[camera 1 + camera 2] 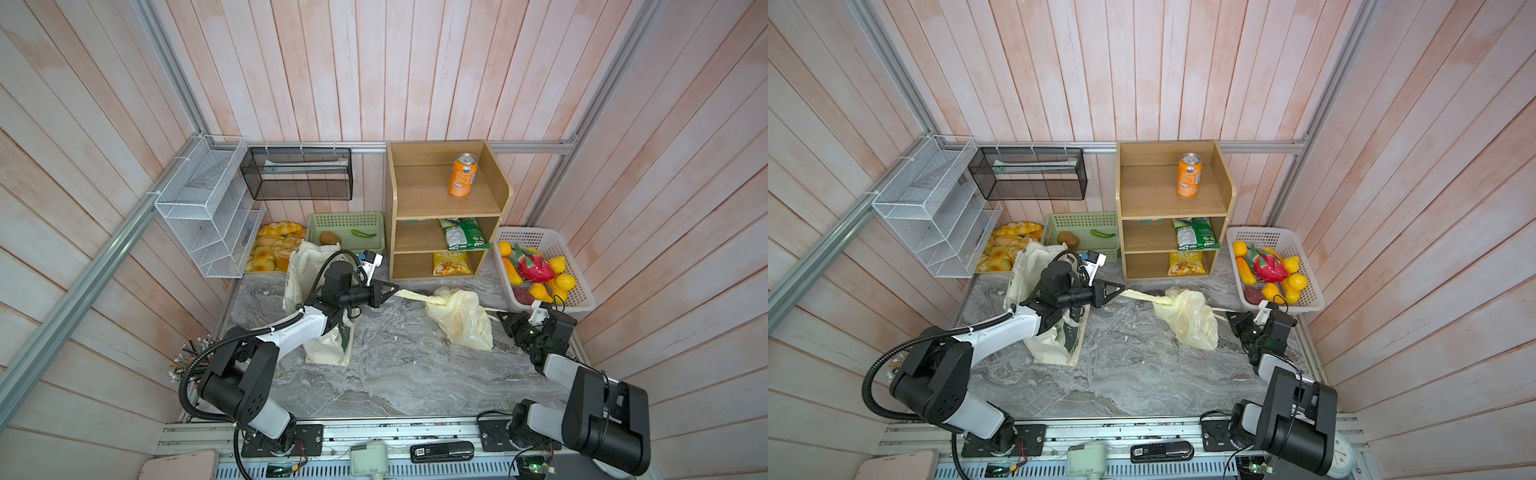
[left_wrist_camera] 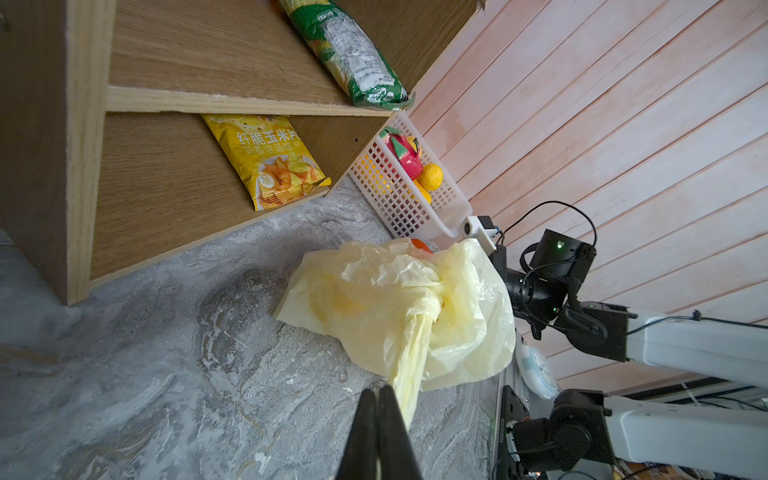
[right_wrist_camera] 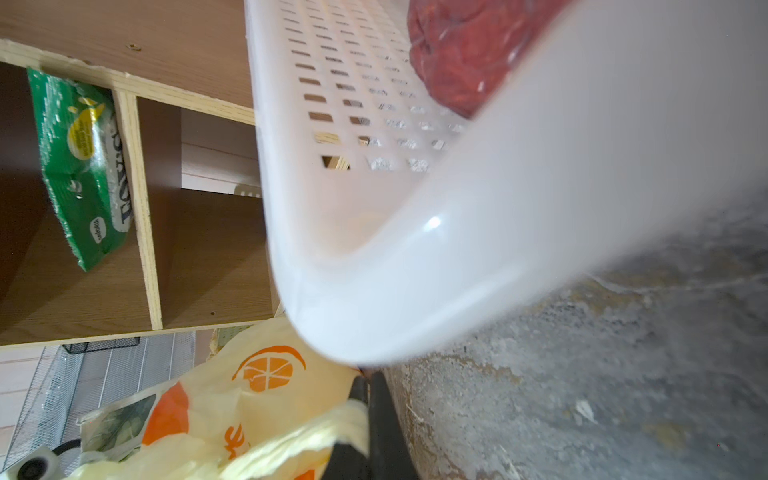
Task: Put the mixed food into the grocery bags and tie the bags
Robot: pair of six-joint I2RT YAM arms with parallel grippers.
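Pale-yellow and thin, the plastic handle bag [image 1: 461, 322] lies bunched on the marble tabletop [image 1: 395, 374] before the wooden shelf [image 1: 415, 191]. The left gripper [image 1: 395, 291] is clenched on one twisted handle and the right gripper [image 1: 501, 318] on the other, both handles taut. The canvas tote [image 1: 324, 353] stands leftward, partly hidden by the left arm.

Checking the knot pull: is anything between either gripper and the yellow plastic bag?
Nothing visible. The left gripper and right gripper are each shut on a twisted handle of the plastic bag, on opposite sides. The white basket sits close beside the right gripper, not between it and the bag.
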